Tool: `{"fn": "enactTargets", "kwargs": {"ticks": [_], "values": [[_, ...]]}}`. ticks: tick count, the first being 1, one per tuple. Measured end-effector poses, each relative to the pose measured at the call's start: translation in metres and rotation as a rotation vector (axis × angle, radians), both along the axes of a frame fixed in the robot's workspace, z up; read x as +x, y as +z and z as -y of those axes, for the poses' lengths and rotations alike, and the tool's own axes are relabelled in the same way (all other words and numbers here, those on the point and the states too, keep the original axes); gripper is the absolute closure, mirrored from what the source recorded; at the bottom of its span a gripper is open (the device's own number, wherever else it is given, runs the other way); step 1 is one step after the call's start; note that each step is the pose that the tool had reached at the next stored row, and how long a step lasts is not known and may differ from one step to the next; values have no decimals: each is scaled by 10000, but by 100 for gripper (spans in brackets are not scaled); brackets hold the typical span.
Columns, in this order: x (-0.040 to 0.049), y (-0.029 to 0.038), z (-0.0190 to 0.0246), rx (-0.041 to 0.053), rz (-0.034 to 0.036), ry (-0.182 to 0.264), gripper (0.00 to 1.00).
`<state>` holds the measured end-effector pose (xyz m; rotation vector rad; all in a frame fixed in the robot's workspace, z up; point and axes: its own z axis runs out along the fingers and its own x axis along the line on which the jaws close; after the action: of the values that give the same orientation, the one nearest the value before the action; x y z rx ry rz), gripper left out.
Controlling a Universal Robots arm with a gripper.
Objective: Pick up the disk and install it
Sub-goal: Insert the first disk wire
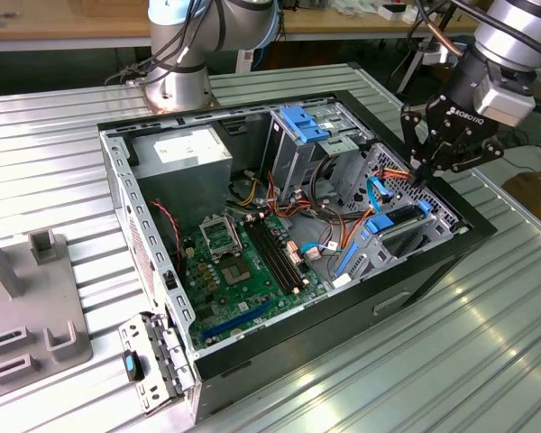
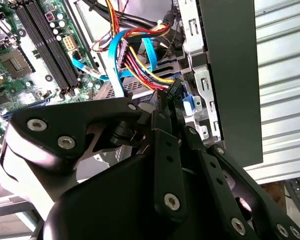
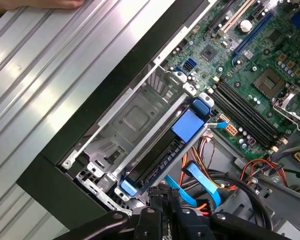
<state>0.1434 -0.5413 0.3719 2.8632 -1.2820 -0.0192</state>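
Here, at the left edge of the exterior view, we see a grey moulded fixture block [image 1: 22, 307] lying on the ribbed metal table [image 1: 433, 361], and beside it the open black desktop computer case [image 1: 288, 244] takes up the middle of the frame. Inside the case, toward upper left, sits a large grey power-supply box with a white label [image 1: 182, 155]; below it lies the green motherboard [image 1: 243, 262] with its black memory slots. Further right stands a metal drive cage topped by a blue plastic latch [image 1: 304, 122], and bundles of red, yellow, orange and blue cables [image 1: 343, 212] run across the floor of the case. At the right side of the case we find the disk, a flat dark hard drive in a blue plastic rail frame [image 1: 398, 225], seated on edge in its bay against the case wall; in the first wrist view the same disk [image 3: 162, 150] lies in the grey metal bay with a blue tab on its upper edge. At upper right of the exterior view, the black gripper [image 1: 421, 176] hangs just above the disk's far end, its fingers drawn closely together and gripping a cable connector; in the second wrist view its fingertips [image 2: 171, 94] point down among the cables beside the bay.
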Motion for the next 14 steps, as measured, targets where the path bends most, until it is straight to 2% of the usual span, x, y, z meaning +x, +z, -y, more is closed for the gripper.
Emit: {"fn": "enactTargets", "kwargs": {"ticks": [3,4,6,8,14], "values": [[0,-3,0,-1,0,-689,82],[0,-5,0,-1,0,-1093,82],[0,-9,0,1,0,-1414,82],[0,-17,0,0,0,-2380,82],[0,-23,0,-1,0,-3558,82]]}}
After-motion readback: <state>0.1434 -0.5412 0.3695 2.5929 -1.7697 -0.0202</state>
